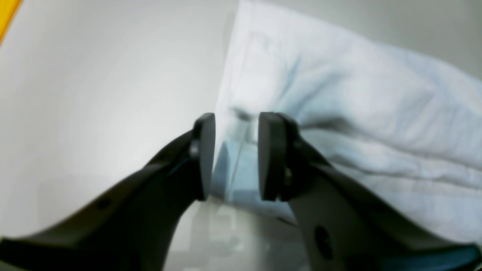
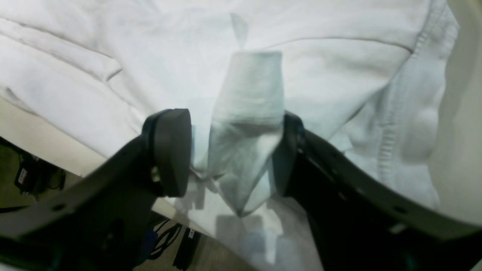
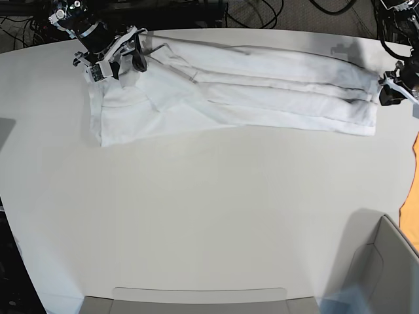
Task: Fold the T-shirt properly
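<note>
At the far left of the base view, the right arm's black two-fingered claw point(image 3: 124, 59) sits over the left end of the plain white short-sleeved cotton T-shirt point(image 3: 249, 85). In the right wrist view this claw point(image 2: 233, 150) has its jaws spread wide. A raised, pinched-up ridge of the thin white fabric point(image 2: 246, 124) stands between them. The ridge lies against the inner face of one pad, and a clear gap shows on the other side, so the claw is open and not clamped on the cloth. A stitched hem point(image 2: 395, 143) runs down the side of that view. Dark floor and cables show below the edge of the surface.

The T-shirt lies on the pale, off-white surface point(image 3: 209, 209), along its far edge. It is folded lengthwise into a long, narrow band that runs from left to right. Its left end is wider and rumpled, and long creases run along its length.

At the right end of the band is the left arm's black claw point(image 3: 391, 91), just beside the shirt's edge. In the left wrist view this claw point(image 1: 236, 150) has its jaws parted by a moderate gap. The folded edge of the shirt point(image 1: 357, 113) lies between and beyond the pads, which do not press on it, so the claw is open and holds nothing.

Further right, a strip of orange cloth point(image 3: 415, 196) shows at the edge of the base view, well apart from the shirt.
</note>
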`<state>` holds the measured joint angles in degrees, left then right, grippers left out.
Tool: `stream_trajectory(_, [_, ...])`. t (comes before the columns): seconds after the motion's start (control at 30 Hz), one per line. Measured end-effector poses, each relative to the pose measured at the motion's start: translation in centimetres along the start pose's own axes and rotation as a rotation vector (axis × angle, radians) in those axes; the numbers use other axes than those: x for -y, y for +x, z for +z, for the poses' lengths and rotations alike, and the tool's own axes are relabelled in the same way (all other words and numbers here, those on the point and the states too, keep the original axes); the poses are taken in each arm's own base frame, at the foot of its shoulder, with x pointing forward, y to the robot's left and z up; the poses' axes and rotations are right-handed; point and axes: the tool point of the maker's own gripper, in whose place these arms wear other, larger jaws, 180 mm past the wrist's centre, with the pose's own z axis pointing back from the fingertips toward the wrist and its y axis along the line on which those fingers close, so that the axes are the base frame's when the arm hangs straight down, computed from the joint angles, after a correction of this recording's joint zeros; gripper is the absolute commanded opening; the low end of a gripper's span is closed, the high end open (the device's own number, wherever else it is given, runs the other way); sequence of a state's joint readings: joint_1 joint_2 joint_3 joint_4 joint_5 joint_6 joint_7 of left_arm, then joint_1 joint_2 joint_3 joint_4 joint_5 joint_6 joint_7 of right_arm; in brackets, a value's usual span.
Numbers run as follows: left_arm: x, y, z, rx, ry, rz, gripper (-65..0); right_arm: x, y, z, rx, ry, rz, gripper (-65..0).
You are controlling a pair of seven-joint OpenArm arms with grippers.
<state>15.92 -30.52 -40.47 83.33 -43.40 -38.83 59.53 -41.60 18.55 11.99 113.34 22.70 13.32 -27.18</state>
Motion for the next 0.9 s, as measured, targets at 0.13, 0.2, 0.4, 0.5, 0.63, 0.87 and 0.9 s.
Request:
stream_trajectory(0.13, [0.8, 1.3, -1.1, 0.013, -0.026, -0.008, -43.1, 0.0, 0.0, 0.0, 0.0, 0.0, 0.001, -31.8])
stream_trajectory(0.2, [1.3, 1.1, -2.2, 0.001, -0.056, 0.013, -43.1, 0.0, 0.0, 0.0, -0.001, 0.0, 0.001, -31.8])
stream_trajectory(0.4, [2.5, -0.7, -6.5, -0.089, -0.13, 0.088, -43.1, -0.4, 0.0, -0.1, -0.014, 0.038, 0.041, -31.8])
stream_trajectory(0.5, [1.4, -0.5, -7.0, -0.067, -0.124, 0.125, -43.1, 0.4, 0.1, 0.0, -0.015, 0.01, 0.05, -31.8])
stream_trajectory(0.63, [0.1, -0.7, -6.5, -0.089, -0.095, 0.111, -43.1, 0.3, 0.0, 0.1, -0.022, 0.023, 0.061, -31.8])
stream_trajectory(0.87, [-1.6, 1.0, -4.5, -0.062, -0.039, 0.054, -43.1, 0.4, 0.1, 0.0, -0.023, 0.022, 0.067, -31.8])
stream_trajectory(0.9, [-1.3, 0.9, -4.7, -0.074, -0.045, 0.041, -43.1, 0.4, 0.2, -0.1, -0.022, 0.021, 0.068, -31.8])
